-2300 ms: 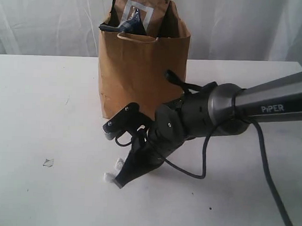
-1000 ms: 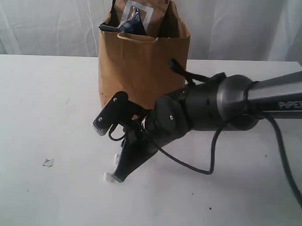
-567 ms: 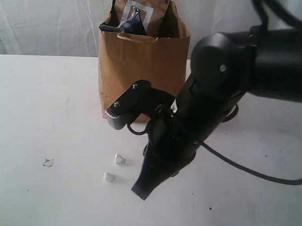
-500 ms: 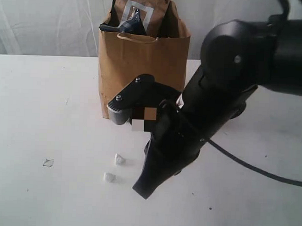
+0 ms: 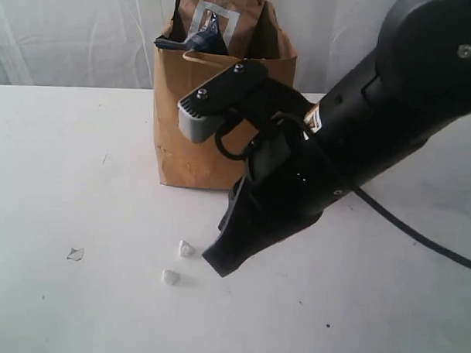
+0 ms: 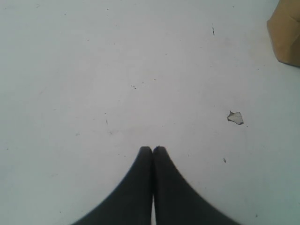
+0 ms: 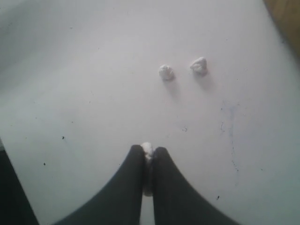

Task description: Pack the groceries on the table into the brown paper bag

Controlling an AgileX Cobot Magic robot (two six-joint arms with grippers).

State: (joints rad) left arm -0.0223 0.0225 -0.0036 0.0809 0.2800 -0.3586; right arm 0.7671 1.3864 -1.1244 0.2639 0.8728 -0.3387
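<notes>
The brown paper bag (image 5: 214,114) stands upright at the far middle of the worktop (image 5: 65,178), mouth up. The right fingers (image 7: 127,187), nearer and lower, pinch a white crumb (image 7: 147,151). The left fingers (image 6: 136,187) are closed and empty.

Upright brown paper bag (image 5: 172,120) on white table (image 5: 65,178), brown pouch (image 5: 245,10) inside.

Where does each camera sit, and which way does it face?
Exterior: before the table, slightly above, facing the bag; right hand and arm show.
Left wrist: looks down on the table; shut left hand shows.
Right wrist: looks down too; right hand, shut on a white bit.
Shared: exterior and right wrist see two lumps.
</notes>
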